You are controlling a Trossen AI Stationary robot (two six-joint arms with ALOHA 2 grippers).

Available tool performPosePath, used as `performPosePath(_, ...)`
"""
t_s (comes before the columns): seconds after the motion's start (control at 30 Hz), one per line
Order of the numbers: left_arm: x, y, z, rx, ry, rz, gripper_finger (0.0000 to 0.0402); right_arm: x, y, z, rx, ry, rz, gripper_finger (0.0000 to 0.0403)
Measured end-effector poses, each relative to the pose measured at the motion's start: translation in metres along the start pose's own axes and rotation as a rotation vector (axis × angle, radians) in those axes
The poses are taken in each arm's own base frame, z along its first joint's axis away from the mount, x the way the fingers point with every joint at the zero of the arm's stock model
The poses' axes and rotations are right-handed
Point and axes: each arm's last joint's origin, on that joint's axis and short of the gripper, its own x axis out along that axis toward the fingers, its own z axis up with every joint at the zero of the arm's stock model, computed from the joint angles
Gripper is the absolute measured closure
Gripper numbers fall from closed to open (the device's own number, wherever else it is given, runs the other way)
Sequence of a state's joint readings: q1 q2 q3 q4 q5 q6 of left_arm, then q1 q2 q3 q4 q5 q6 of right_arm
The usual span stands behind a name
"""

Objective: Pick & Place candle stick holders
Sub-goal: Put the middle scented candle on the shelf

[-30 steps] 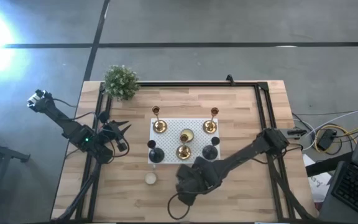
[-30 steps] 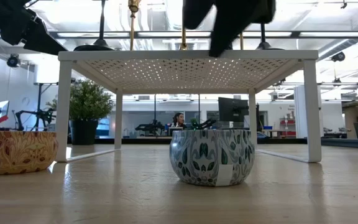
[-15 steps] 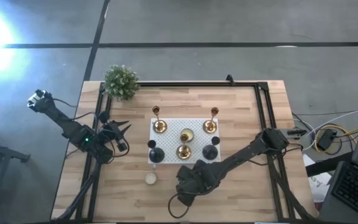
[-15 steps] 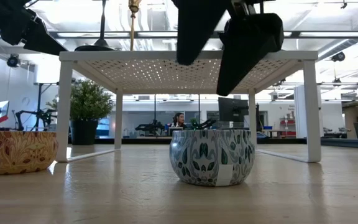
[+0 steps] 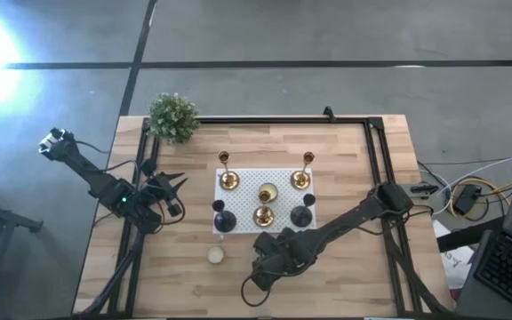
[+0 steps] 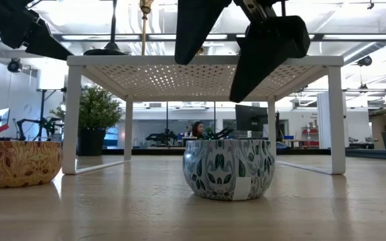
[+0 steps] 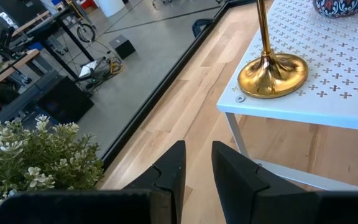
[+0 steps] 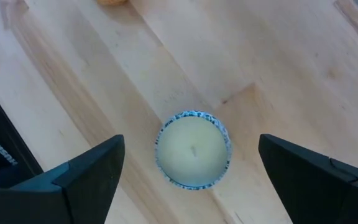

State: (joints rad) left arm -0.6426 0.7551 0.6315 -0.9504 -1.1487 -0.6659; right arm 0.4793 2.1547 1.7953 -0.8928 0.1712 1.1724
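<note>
Three brass-gold candle stick holders [image 5: 228, 179] [image 5: 301, 178] [image 5: 263, 214] and two squat black ones [image 5: 223, 220] [image 5: 301, 215] stand on their bases on a white perforated rack [image 5: 247, 197]. One brass base also shows in the left wrist view [image 7: 272, 73]. My right gripper [image 5: 258, 260] hangs open at the rack's near edge. In its wrist view its fingers [image 8: 55, 180] stand wide on either side of a candle in a patterned tin [image 8: 193, 149] on the table, touching nothing. My left gripper [image 7: 197, 168] waits at the table's left, open by a narrow gap and empty.
The candle tin [image 6: 228, 167] sits on the wood just near of the rack's front edge [image 6: 206, 60]. A dark flower-patterned bowl [image 5: 268, 193] sits on the rack. An orange patterned bowl [image 6: 15, 163] stands on the table. A potted plant [image 5: 173, 116] is at the far left corner.
My right gripper has come down at the rack's near edge. The holders and the left arm have kept still.
</note>
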Motion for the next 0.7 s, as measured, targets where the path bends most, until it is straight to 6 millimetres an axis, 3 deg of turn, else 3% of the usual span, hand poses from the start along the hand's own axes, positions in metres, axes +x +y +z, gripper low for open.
performPosePath(0.37,0.0,0.0,0.0,0.0,0.0,0.0,0.0319,0.008,-0.005,-0.013,-0.078,0.074,-0.024,0.0039)
performPosePath(0.57,0.0,0.0,0.0,0.0,0.0,0.0,0.0319,-0.003,0.006,-0.017,-0.218,0.059,-0.002,0.0039)
performPosePath(0.7,0.0,0.0,0.0,0.0,0.0,0.0,0.0319,-0.012,0.016,-0.02,-0.202,0.066,0.042,0.0039)
